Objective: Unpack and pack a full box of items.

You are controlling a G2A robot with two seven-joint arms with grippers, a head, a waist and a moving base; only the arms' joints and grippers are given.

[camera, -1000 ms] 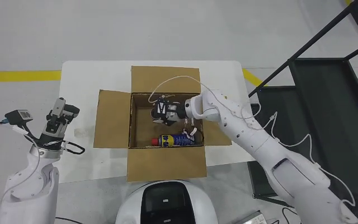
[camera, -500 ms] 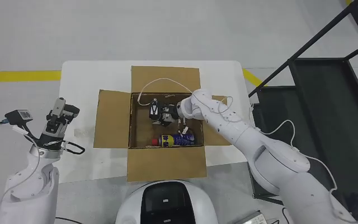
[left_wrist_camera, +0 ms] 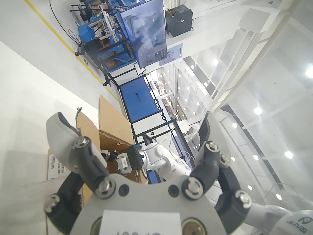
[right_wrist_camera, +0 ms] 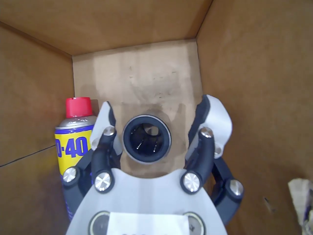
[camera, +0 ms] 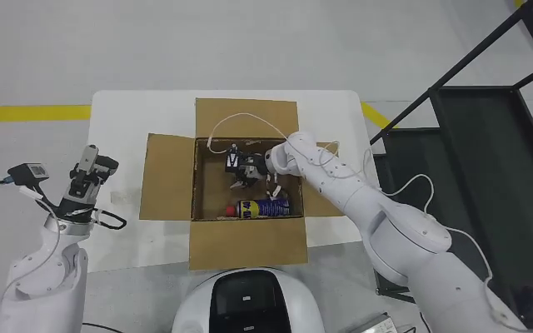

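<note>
An open cardboard box [camera: 246, 116] stands mid-table with its flaps spread. Down inside it is my right gripper [camera: 241, 164], open. In the right wrist view a black ring-shaped cylinder [right_wrist_camera: 146, 142] stands on the box floor [right_wrist_camera: 151, 74], between the fingers of the right gripper [right_wrist_camera: 158, 103] and untouched by the far finger. Beside it, along the box wall nearest me, lies a blue and yellow spray can [camera: 262, 206] with a red cap [right_wrist_camera: 77, 107]. My left gripper [camera: 90, 167] is open and holds nothing, out past the table's left edge, pointing up into the room [left_wrist_camera: 133, 125].
The white table [camera: 125, 116] has bare room left of and behind the box. Crumpled white material [right_wrist_camera: 300, 196] lies against a box wall. A dark metal stair frame [camera: 466, 125] stands right of the table. White cables loop over the right arm [camera: 250, 121].
My right arm's forearm has swung in closer over the box, and its gripper has shifted slightly inside it. The left arm has kept still.
</note>
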